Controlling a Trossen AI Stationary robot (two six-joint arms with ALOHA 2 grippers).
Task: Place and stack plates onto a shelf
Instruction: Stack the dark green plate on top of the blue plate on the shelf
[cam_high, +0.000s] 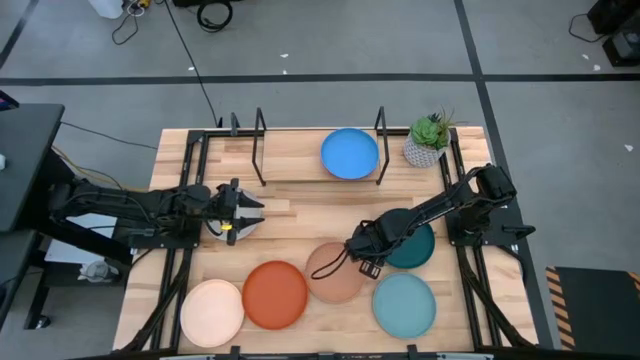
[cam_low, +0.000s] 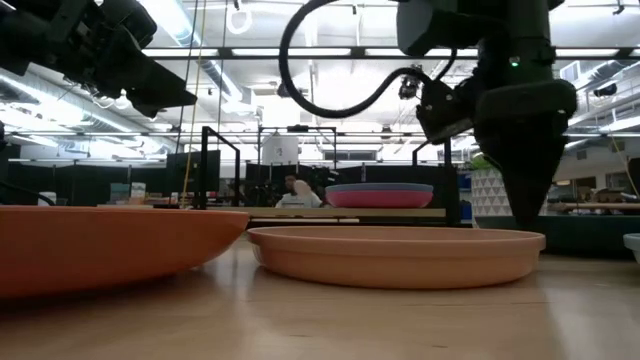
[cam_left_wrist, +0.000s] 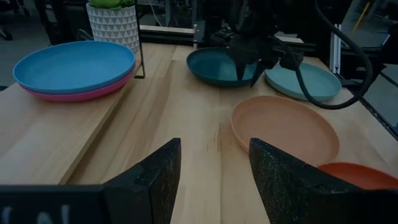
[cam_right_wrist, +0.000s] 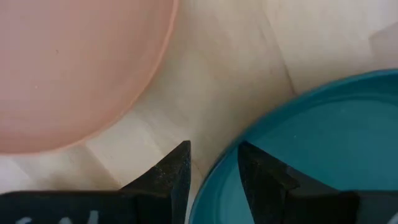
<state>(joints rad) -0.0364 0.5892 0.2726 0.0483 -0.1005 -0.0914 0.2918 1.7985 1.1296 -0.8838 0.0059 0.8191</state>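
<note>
The dark teal plate (cam_right_wrist: 311, 149), round, shallow and smooth, lies on the pale wood surface (cam_right_wrist: 217, 68) beside the tan plate (cam_right_wrist: 74, 68); the right gripper (cam_right_wrist: 211, 171) straddles its rim with narrowly parted fingers. The left gripper (cam_left_wrist: 211, 180) hovers well apart, its foam-textured fingers partly open, empty

The pink plate (cam_left_wrist: 74, 94) lies mostly hidden beneath the blue plate (cam_left_wrist: 73, 65), only its rim showing.
</note>
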